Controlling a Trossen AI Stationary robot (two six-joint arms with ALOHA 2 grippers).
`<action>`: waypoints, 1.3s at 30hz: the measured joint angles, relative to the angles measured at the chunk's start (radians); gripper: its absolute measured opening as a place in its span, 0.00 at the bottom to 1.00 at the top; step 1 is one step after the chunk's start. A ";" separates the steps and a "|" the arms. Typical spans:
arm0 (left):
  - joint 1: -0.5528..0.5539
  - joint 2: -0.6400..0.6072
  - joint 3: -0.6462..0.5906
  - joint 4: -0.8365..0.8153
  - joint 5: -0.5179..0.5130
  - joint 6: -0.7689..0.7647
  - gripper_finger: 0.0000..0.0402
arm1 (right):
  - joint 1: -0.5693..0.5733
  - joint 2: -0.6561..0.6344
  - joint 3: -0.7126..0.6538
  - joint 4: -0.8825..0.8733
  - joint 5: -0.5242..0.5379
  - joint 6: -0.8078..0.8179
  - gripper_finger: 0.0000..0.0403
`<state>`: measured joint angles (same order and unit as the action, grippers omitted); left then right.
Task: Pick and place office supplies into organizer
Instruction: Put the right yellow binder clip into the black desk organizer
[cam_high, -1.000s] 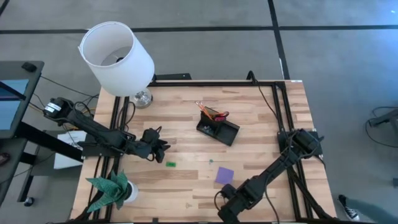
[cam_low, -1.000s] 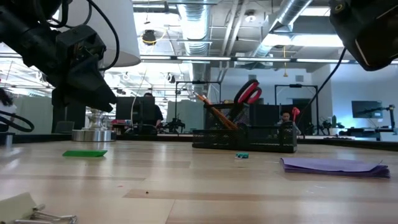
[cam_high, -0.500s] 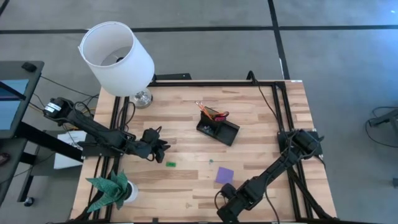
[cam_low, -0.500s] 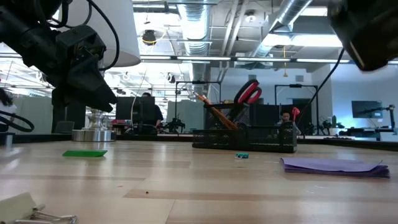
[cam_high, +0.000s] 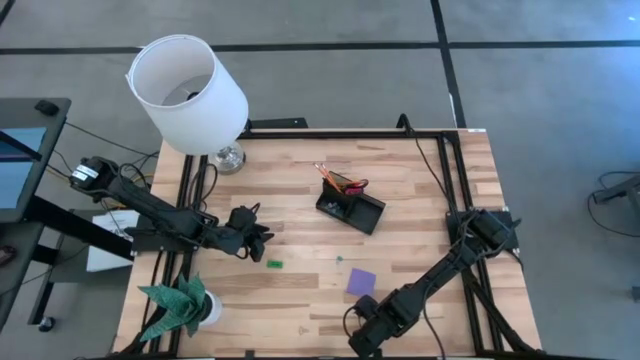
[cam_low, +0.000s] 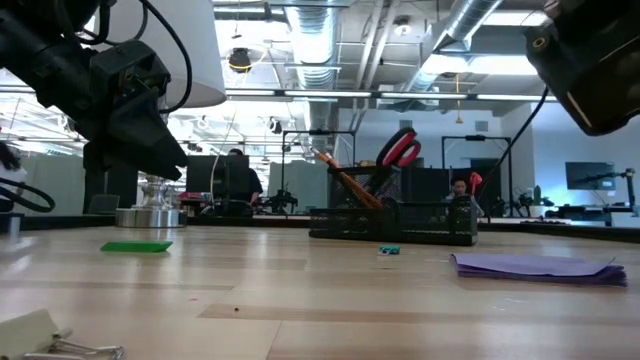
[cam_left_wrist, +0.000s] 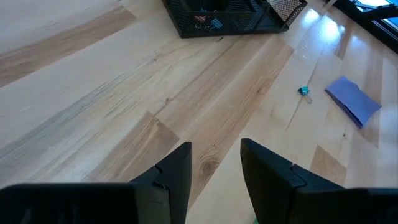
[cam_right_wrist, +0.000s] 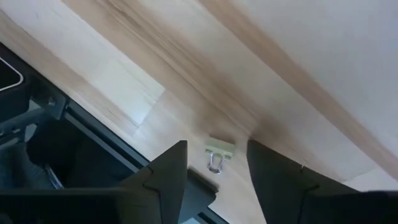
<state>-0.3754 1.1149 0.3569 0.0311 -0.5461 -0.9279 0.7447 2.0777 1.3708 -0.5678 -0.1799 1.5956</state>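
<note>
Black organizer (cam_high: 351, 206) sits mid-table, a bit toward the far edge, with red-handled scissors (cam_low: 400, 150) and orange pencils (cam_low: 338, 176) standing in its taller section. Purple note pad (cam_high: 361, 281) lies flat toward the near edge, right of centre. Small teal clip (cam_left_wrist: 304, 91) between pad and organizer, apart from both. Green piece (cam_high: 274, 264) flat on the wood, left of centre. Left gripper (cam_high: 262, 240) hovers just beside the green piece, fingers parted, nothing between them. Right gripper (cam_right_wrist: 211, 168) at the near edge, below the pad, fingers apart and empty, pale binder clip (cam_right_wrist: 217, 154) on the table ahead of them. Lamp (cam_high: 188, 93) at far-left corner, paper plant (cam_high: 180, 306) at near-left corner.
</note>
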 joint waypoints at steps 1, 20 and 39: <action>0.000 0.000 0.000 0.000 0.000 0.000 0.32 | 0.001 0.000 0.000 -0.001 0.000 0.005 0.41; 0.000 0.000 0.000 -0.024 -0.001 -0.001 0.32 | -0.018 0.003 -0.004 -0.012 0.002 -0.057 0.26; 0.000 0.000 0.000 -0.025 -0.015 -0.002 0.32 | -0.049 0.000 0.005 -0.151 -0.022 -0.182 0.24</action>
<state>-0.3756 1.1149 0.3569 0.0059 -0.5613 -0.9295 0.6956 2.0780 1.3755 -0.7183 -0.2019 1.4138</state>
